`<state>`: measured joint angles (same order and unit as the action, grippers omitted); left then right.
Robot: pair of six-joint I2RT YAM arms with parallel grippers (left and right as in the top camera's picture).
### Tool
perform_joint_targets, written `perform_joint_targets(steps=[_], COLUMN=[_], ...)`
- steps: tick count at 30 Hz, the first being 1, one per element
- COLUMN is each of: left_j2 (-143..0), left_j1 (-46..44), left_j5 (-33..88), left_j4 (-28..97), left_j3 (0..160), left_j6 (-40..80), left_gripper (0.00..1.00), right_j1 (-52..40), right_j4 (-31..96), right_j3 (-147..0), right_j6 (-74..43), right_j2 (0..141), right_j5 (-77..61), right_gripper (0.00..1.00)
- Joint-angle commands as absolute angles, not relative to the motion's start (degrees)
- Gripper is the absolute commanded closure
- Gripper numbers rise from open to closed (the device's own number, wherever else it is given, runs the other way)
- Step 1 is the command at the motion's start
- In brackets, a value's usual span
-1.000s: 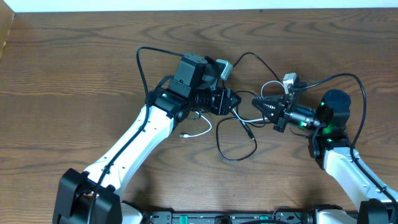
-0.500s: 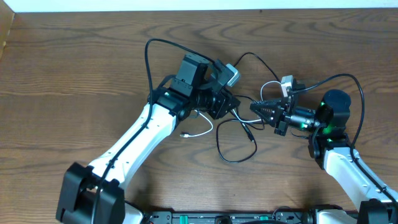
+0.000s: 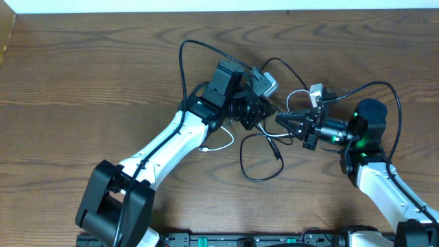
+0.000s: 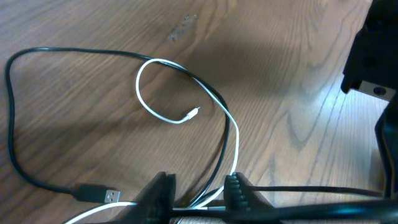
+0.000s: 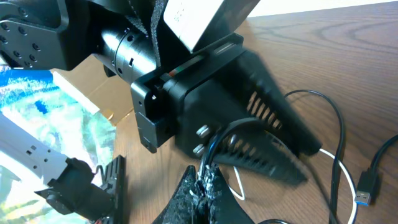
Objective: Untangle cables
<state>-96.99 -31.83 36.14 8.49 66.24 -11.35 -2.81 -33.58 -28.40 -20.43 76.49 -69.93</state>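
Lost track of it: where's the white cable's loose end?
Overhead view: the white cable's end lies beside the left arm, left of the black cable's loop.

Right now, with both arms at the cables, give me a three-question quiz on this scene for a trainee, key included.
1. True or false: the USB plug of the black cable sits in a socket.
2. In the left wrist view, which of the white cable and the black cable run through the gap between the left fingers? A) white only B) black only C) both
3. Which fingers are shut on the black cable?
Key: 1. False: the USB plug lies loose on the table. 2. C. 3. The right fingers.
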Motion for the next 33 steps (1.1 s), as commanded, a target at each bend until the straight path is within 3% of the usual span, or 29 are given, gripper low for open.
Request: perform_joint_targets(steps=[1,6,8,10,13,16,22,27,31,33], left_j2=[-95.9,-90.6,-85.9,-80.6,-73.5,-67.1,-62.4,-66.3,-72.7,-76.0], left_j1=[-30.1,-25.7,-22.9,-20.0,-16.6,-14.6,-12.5,-12.8,-16.1,-18.1], left_j5=[36.8,36.9,36.9,37.0,37.2,40.2,35.8,36.0,44.6,48.7], left_j4=[8.3,8.1,7.7,6.5,3.4,-1.0,-1.6,7.1,5.1,1.2], left_j3=[66.6,66.6,66.6,66.6,66.6,66.6,66.6,66.6,66.6,66.6], left_j6=[-11.3,-7.0,-4.4,-1.0,4.9,6.8,6.7,12.4,15.2,17.4], left_gripper=[0.92,0.92,0.93,0.93,0.92,0.93,0.92,0.93,0.92,0.92], right_j1=[-3.1,-3.0,-3.0,-3.0,-3.0,-3.0,-3.0,-3.1,-3.1,-3.1], right_j4=[-33.7,-29.4,-23.4,-15.8,-6.7,-1.1,0.7,0.7,-0.2,-2.4], right_j3=[-28.8,-28.8,-28.8,-28.8,-28.8,-28.8,-28.8,-28.8,-28.8,-28.8], right_j6=[-20.8,-20.8,-20.8,-20.8,-20.8,-20.8,-20.8,-20.8,-19.4,-14.9], right_j2=[76.5,76.5,76.5,76.5,76.5,76.5,76.5,76.5,76.5,76.5], right_j5=[-70.9,-59.6,-50.1,-38.8,-24.8,-17.1,-15.6,-17.3,-22.4,-29.9], right_gripper=[0.99,0.98,0.90,0.73,0.65,0.63,0.62,0.65,0.64,0.71])
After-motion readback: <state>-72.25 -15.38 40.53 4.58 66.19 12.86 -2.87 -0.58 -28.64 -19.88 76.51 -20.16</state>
